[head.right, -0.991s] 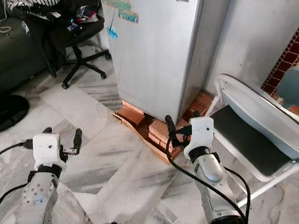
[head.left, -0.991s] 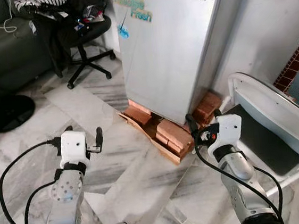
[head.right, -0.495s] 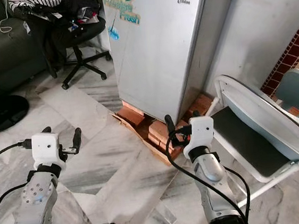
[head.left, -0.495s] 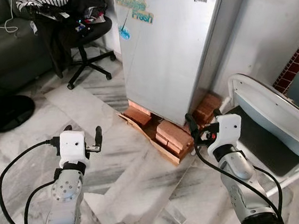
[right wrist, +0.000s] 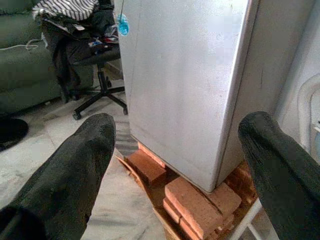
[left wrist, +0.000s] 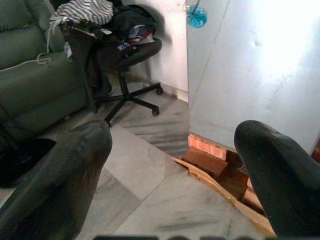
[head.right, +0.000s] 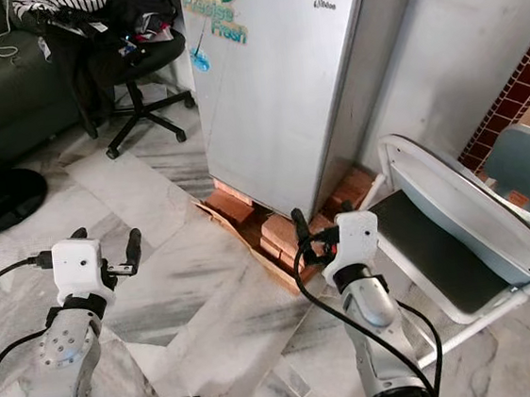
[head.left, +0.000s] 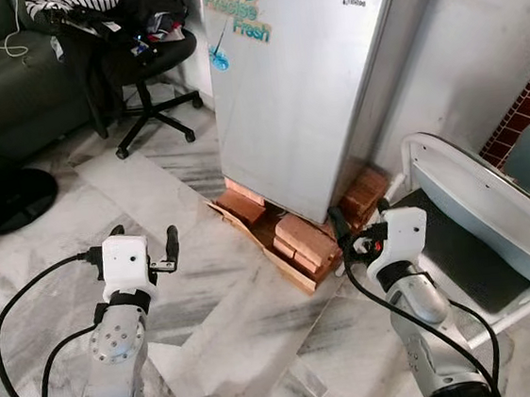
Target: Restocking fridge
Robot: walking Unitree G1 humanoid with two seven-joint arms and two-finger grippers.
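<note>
Fridge (head.left: 300,81) closed, on bricks (right wrist: 192,197).

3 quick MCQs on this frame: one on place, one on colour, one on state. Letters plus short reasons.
1. What does the fridge stand on?
A. bricks
B. a rug
C. a table

2. What colour is the sofa?
A. red
B. dark green
C. white

3. How is the fridge door?
A. wide open
B. removed
C. closed

Answers:
1 A, red bricks sit under its base.
2 B, dark green cushions beside the office chair.
3 C, the front is flush; left gripper and right gripper hover open short of it.
</note>
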